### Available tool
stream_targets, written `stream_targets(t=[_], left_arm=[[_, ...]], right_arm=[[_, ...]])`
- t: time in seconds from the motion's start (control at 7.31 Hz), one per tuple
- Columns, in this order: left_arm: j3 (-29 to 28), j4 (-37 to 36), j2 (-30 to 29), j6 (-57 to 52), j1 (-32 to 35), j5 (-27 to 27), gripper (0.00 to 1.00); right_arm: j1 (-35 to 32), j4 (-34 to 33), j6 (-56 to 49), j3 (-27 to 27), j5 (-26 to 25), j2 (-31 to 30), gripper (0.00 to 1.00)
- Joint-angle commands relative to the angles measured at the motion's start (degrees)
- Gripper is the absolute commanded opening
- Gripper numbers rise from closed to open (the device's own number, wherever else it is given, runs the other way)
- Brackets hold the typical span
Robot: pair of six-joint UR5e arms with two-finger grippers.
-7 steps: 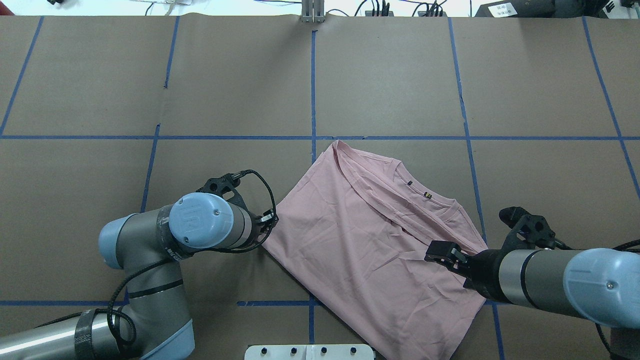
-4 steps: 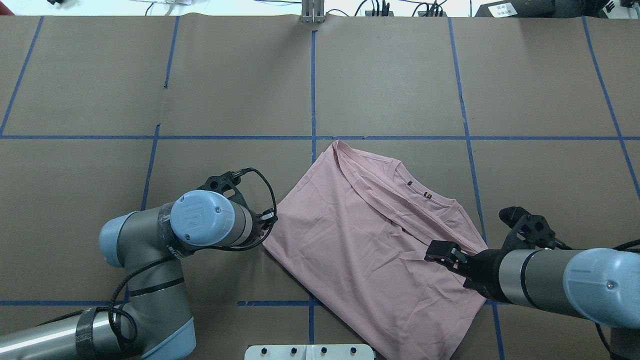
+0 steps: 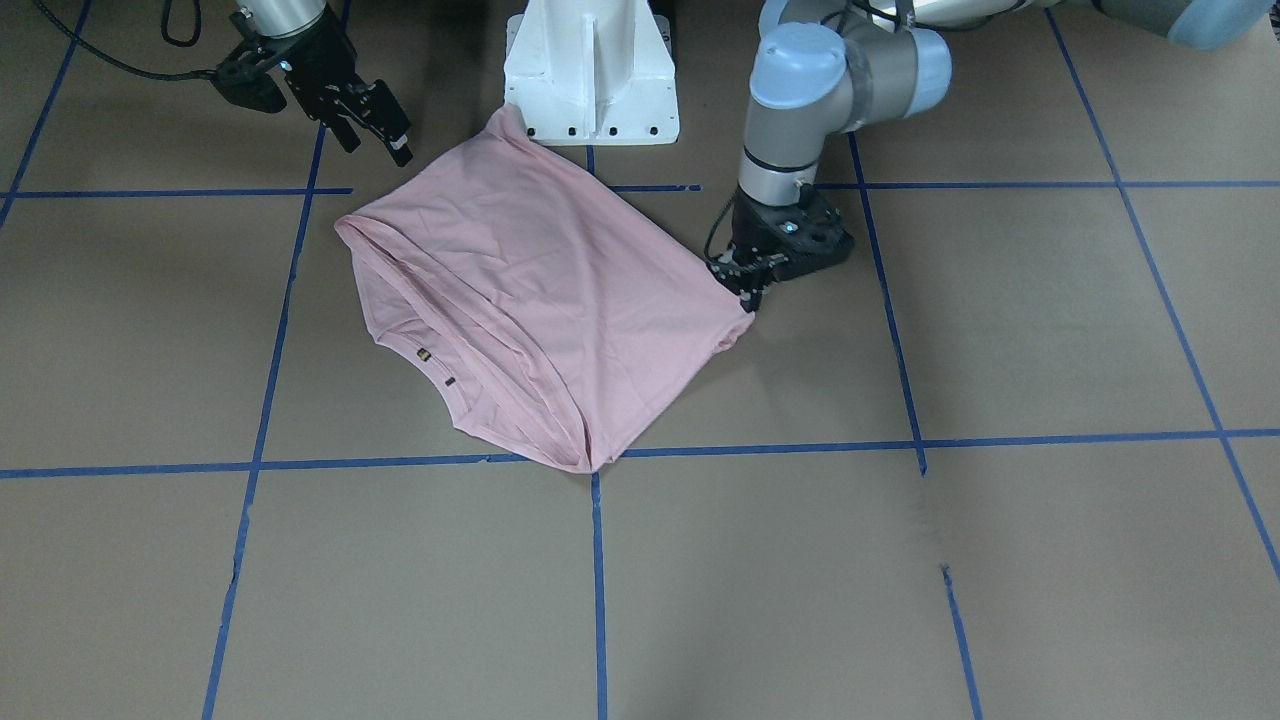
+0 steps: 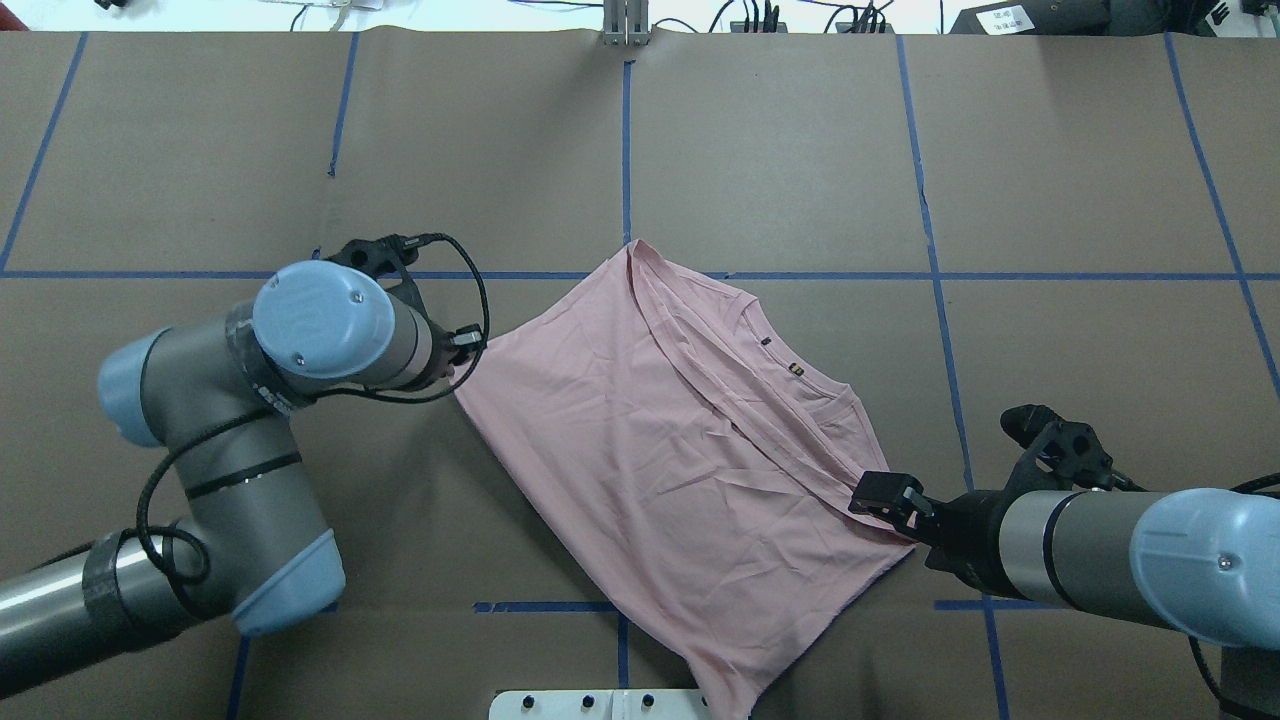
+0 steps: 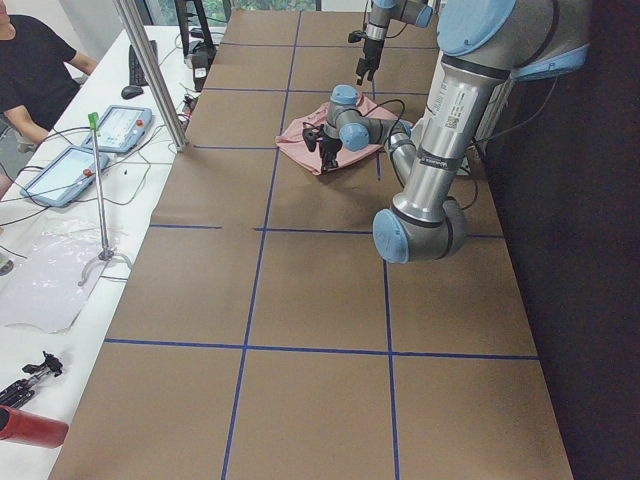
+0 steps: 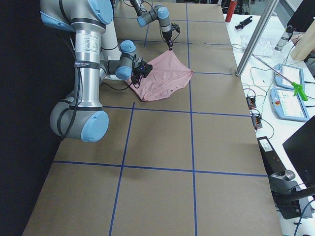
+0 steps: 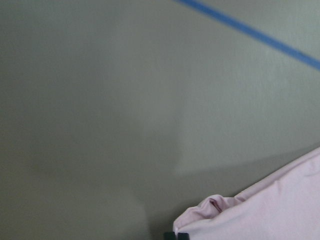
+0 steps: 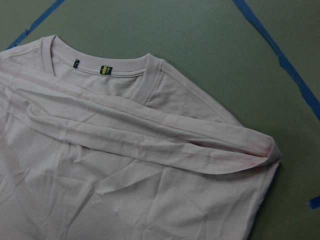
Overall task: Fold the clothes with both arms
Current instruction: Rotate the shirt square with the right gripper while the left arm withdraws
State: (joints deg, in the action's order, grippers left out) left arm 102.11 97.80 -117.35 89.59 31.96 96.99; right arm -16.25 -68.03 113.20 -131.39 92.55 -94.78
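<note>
- Brown paper covers the table (image 4: pixel 800 150), ruled into large squares by blue tape lines (image 4: pixel 627 150).
- The pink T-shirt (image 4: pixel 680 470) lies flat in the lower centre of the overhead view, turned diagonally. Its ribbed neck (image 8: pixel 100 75) is toward the right, and a seamed fold crosses the cloth just beside it.
- The left gripper (image 3: pixel 748 295) points down at centre right of the front-facing view and pinches the shirt's corner. Bunched cloth shows at the bottom edge of its wrist view.
- The right gripper (image 3: pixel 375 140) hangs at the upper left of the front-facing view, fingers spread and holding nothing, just beside the shirt's edge.
- The white pedestal (image 3: pixel 590 70) stands at top centre there, and one tip of the shirt reaches it.
</note>
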Motion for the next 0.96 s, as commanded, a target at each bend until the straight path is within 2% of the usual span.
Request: stream_targets(t=[0.0, 0.14, 0.27, 0.41, 0.55, 0.68, 0.82], left_arm=[[-16.57, 14.0, -6.62, -4.66, 8.87, 0.04, 0.0], [-25.9, 19.3, -11.19, -6.34, 12.31, 0.13, 0.0], [-32.78, 22.49, -14.71, -8.7, 14.6, 0.13, 0.0], [-41.12, 29.31, -17.62, -9.42, 15.41, 0.04, 0.0], [-42.86, 32.94, -17.65, -9.52, 15.5, 0.13, 0.21], [-40.96, 32.72, -17.13, -9.34, 15.59, 0.56, 0.36], [-34.33, 32.37, -14.17, -8.99, 15.59, 1.61, 0.37]], right_arm=[[-0.8, 0.0, 0.09, 0.08, -0.09, 1.35, 1.0], [-1.07, 0.0, 0.09, -0.01, -0.18, 1.35, 1.0], [-0.98, 0.0, 0.09, 0.17, -0.18, 2.49, 1.0], [-0.98, 0.0, 0.09, 1.12, -0.18, 5.63, 1.0], [-0.89, 0.0, 0.26, 3.66, -0.7, 8.97, 1.0], [-0.63, -0.09, 0.27, 7.34, -2.62, 13.0, 1.0], [-0.54, -1.74, 0.53, 11.72, -2.72, 18.53, 1.0]])
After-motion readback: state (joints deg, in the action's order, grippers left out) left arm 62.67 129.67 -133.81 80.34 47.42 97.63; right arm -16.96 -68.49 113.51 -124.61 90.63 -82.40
